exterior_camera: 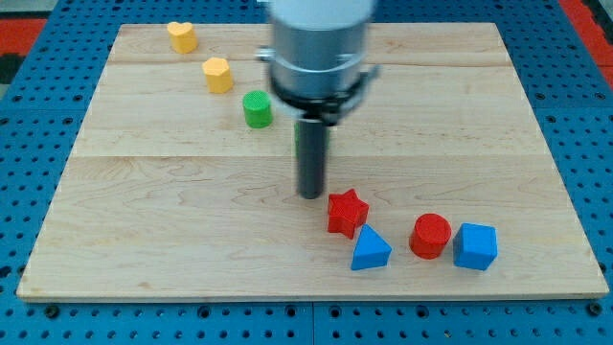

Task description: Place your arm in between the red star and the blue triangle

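The red star [347, 212] lies on the wooden board [172, 220] right of centre, near the view's bottom. The blue triangle [370, 250] lies just below and right of it, nearly touching. My tip [311, 196] is low over the board just left of and slightly above the red star, close to it but apart. The rod rises to the grey arm body [318, 48] at the view's top. A sliver of a green block [298, 144] shows behind the rod; its shape is hidden.
A red cylinder [430, 236] and a blue cube [475, 246] lie right of the triangle. A green cylinder [257, 109], a yellow hexagon-like block [218, 75] and a yellow heart [182, 36] run diagonally towards the view's top left.
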`<state>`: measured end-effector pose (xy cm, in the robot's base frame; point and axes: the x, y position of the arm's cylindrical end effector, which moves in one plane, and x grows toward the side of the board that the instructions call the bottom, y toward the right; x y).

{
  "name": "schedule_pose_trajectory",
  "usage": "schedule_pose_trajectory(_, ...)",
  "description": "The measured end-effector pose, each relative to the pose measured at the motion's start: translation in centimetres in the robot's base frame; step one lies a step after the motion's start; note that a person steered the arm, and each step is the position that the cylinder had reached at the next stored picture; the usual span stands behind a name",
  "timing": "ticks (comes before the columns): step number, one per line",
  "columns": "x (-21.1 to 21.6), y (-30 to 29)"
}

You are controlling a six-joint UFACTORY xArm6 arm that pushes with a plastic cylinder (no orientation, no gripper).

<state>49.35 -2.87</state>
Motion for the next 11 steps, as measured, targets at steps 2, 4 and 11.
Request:
schedule_pose_trajectory(2,7.9,-7.3)
schedule_pose_trajectory(4,12.5,0.1)
schedule_pose_trajectory(11,7.0,7.7)
